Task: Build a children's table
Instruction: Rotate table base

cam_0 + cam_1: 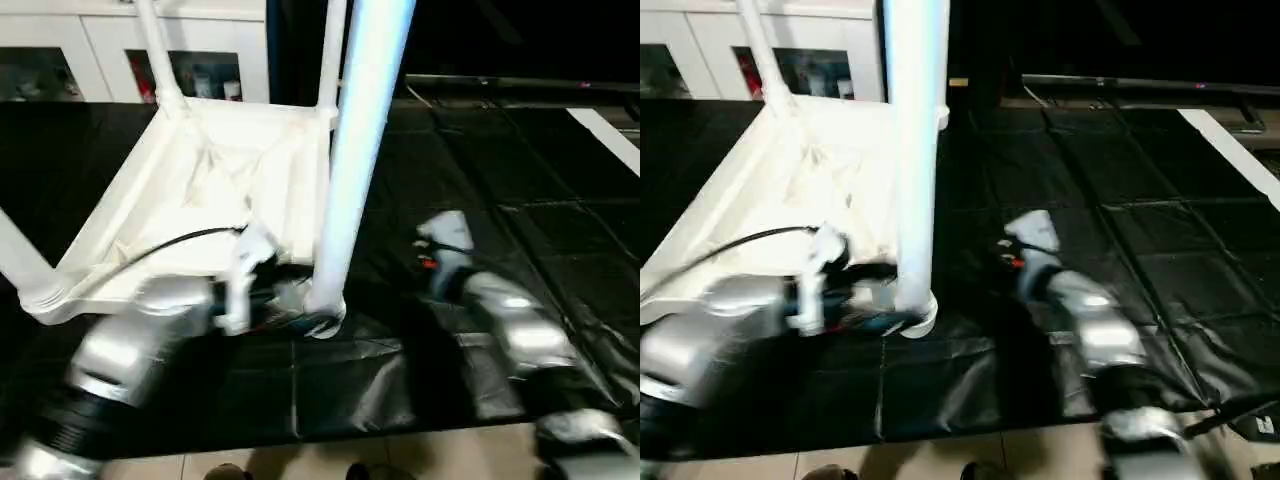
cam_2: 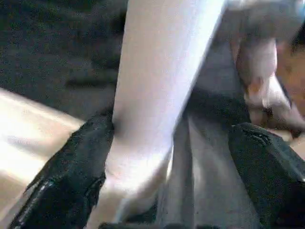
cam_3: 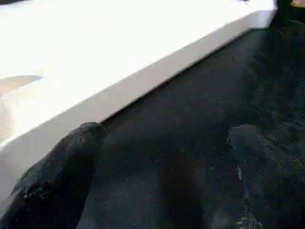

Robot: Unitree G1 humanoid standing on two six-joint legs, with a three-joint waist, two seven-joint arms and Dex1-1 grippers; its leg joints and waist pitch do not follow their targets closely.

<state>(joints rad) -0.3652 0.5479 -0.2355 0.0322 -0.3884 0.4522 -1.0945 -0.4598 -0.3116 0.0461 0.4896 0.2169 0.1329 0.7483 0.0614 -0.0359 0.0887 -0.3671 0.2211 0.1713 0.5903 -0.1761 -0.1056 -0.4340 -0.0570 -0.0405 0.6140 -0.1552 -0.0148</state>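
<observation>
Left hand (image 1: 290, 305) nearest, fingers apart, straddling upright leg (image 1: 355, 150) base; long axis vertical. Right hand (image 1: 432, 245) apart, empty, just beside.

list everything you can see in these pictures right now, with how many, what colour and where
table top: one, white, lying upside down on the black sheet, ribbed underside up
table legs: four, white, standing up from the top's corners; the nearest rises in front of the camera, one runs off the left edge
black sheet: one, covering the work surface
cabinet: one, white with glass doors, behind the table top
floor: beige strip, along the near edge
left gripper: one, black fingers, open around the base of the nearest leg
right gripper: one, open, over the sheet just right of the table top
forearms: two, silver, near corners
</observation>
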